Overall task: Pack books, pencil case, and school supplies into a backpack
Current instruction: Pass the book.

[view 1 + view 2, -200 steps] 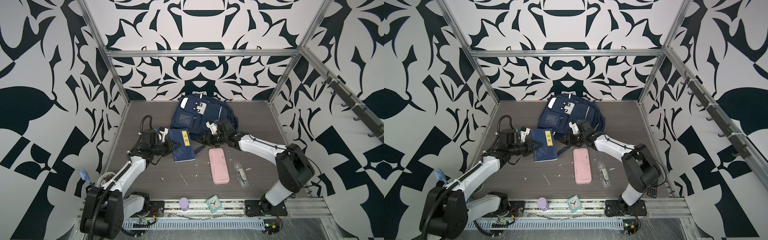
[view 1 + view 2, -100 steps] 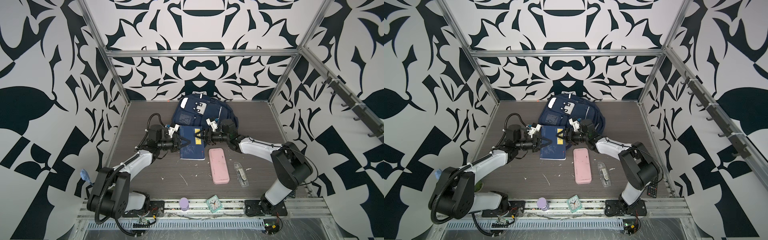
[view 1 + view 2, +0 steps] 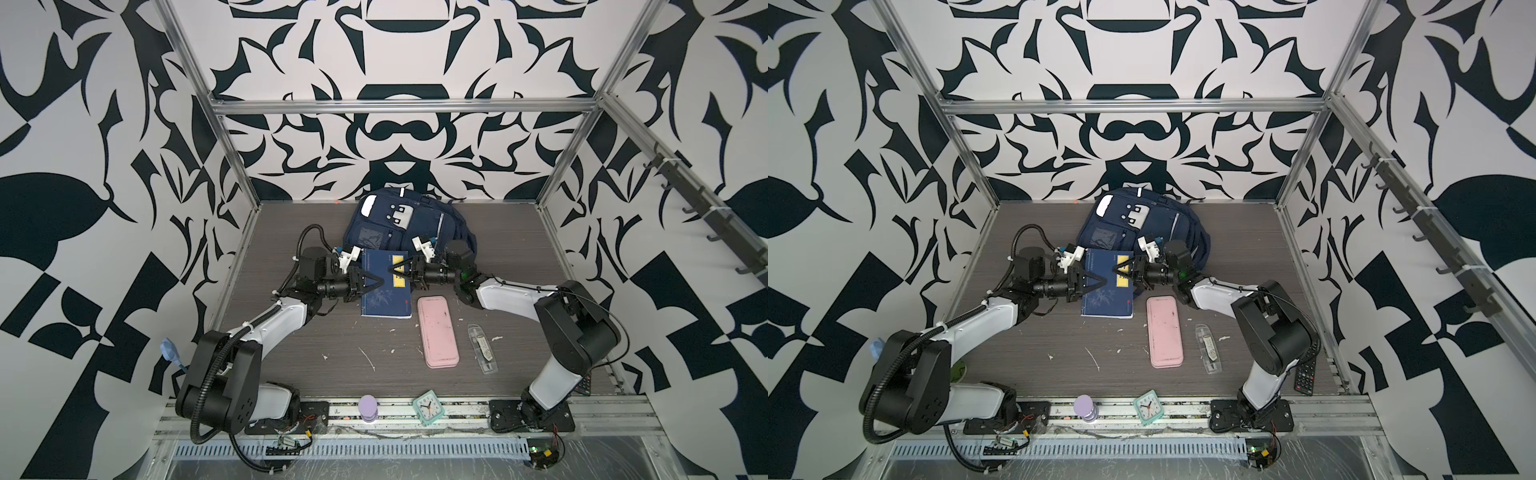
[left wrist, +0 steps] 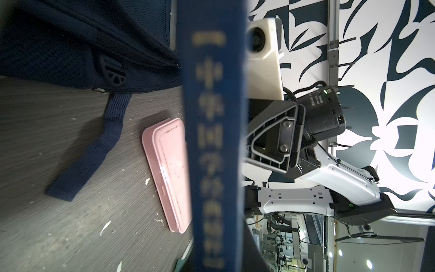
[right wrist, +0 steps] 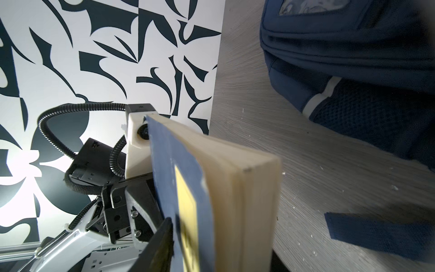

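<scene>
I am wearing white shells over black joints on my left arm [image 3: 282,318] and right arm [image 3: 511,293], with a ribbed black hose [image 5: 82,107] looping off the left. Silver screws [image 4: 285,123] are showing in a black triangular finger [image 4: 268,131] of my right gripper [image 3: 390,270], and a white camera housing [image 4: 263,54] is sitting beside it.

Books [image 3: 386,301] — dark blue cover, yellow label strip, faint pale floral print; page edges cream in the right wrist view. Backpack [image 3: 374,232] navy, white patches, silver strip. Pencil case [image 3: 438,332] pale pink, speckled dark. Table [image 3: 332,374] grey-brown woodgrain, white flecks. Walls [image 3: 395,137] — white with black leaf-like shapes. At 6 o'clock, alarm clock [image 3: 428,406] teal, white face.
</scene>
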You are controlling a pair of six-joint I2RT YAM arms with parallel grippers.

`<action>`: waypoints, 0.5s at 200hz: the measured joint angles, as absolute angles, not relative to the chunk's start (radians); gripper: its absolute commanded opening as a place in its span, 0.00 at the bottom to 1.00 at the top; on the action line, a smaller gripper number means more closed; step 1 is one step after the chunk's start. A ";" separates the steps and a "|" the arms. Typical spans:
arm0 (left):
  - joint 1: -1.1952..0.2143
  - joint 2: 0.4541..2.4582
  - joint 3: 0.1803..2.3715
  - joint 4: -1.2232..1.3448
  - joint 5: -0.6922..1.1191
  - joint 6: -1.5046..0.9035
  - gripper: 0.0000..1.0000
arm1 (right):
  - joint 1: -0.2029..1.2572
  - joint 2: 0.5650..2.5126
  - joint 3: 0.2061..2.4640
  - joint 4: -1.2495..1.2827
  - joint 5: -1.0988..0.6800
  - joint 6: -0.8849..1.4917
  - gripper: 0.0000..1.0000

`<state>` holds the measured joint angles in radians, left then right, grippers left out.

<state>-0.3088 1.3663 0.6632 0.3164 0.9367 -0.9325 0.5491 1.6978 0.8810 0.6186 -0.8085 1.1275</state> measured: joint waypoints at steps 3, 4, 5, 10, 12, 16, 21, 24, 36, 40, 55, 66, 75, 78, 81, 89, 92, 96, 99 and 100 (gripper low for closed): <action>-0.309 1.367 0.663 0.316 0.934 -0.931 0.16 | 0.549 1.696 0.880 0.618 -0.809 1.129 0.46; -0.309 1.368 0.663 0.315 0.933 -0.931 0.16 | 0.549 1.695 0.879 0.618 -0.809 1.129 0.46; -0.309 1.368 0.663 0.315 0.932 -0.931 0.16 | 0.549 1.694 0.879 0.618 -0.809 1.129 0.46; -0.309 1.370 0.663 0.313 0.927 -0.931 0.16 | 0.549 1.690 0.876 0.618 -0.809 1.129 0.45; -0.309 1.370 0.663 0.313 0.925 -0.931 0.16 | 0.549 1.688 0.875 0.618 -0.810 1.129 0.45; -0.309 1.372 0.663 0.311 0.921 -0.931 0.16 | 0.549 1.685 0.873 0.618 -0.811 1.129 0.45; -0.309 1.375 0.663 0.310 0.919 -0.931 0.16 | 0.549 1.680 0.870 0.618 -0.812 1.129 0.44; -0.309 1.376 0.663 0.310 0.918 -0.931 0.16 | 0.549 1.676 0.869 0.618 -0.812 1.129 0.44; -0.308 1.385 0.663 0.309 0.910 -0.931 0.16 | 0.549 1.662 0.859 0.618 -0.814 1.127 0.42; -0.308 1.388 0.663 0.309 0.907 -0.930 0.16 | 0.549 1.659 0.857 0.618 -0.817 1.127 0.42; -0.308 1.396 0.663 0.309 0.900 -0.931 0.16 | 0.550 1.652 0.849 0.619 -0.819 1.125 0.40; -0.308 1.398 0.663 0.308 0.895 -0.931 0.16 | 0.550 1.650 0.841 0.618 -0.820 1.126 0.39; -0.308 1.398 0.663 0.308 0.889 -0.931 0.16 | 0.553 1.650 0.834 0.618 -0.821 1.123 0.38; -0.308 1.398 0.663 0.309 0.886 -0.931 0.16 | 0.554 1.650 0.832 0.618 -0.820 1.124 0.37; -0.308 1.398 0.663 0.309 0.884 -0.931 0.16 | 0.555 1.650 0.830 0.618 -0.821 1.123 0.37; -0.307 1.399 0.663 0.308 0.878 -0.931 0.16 | 0.558 1.650 0.825 0.618 -0.820 1.123 0.36; -0.307 1.399 0.663 0.308 0.877 -0.931 0.16 | 0.559 1.650 0.823 0.617 -0.820 1.123 0.35; -0.307 1.399 0.663 0.308 0.875 -0.931 0.16 | 0.561 1.650 0.822 0.617 -0.820 1.123 0.35; -0.307 1.400 0.663 0.308 0.874 -0.931 0.16 | 0.562 1.650 0.822 0.617 -0.820 1.123 0.35; -0.307 1.400 0.663 0.308 0.873 -0.931 0.16 | 0.562 1.650 0.822 0.617 -0.820 1.123 0.34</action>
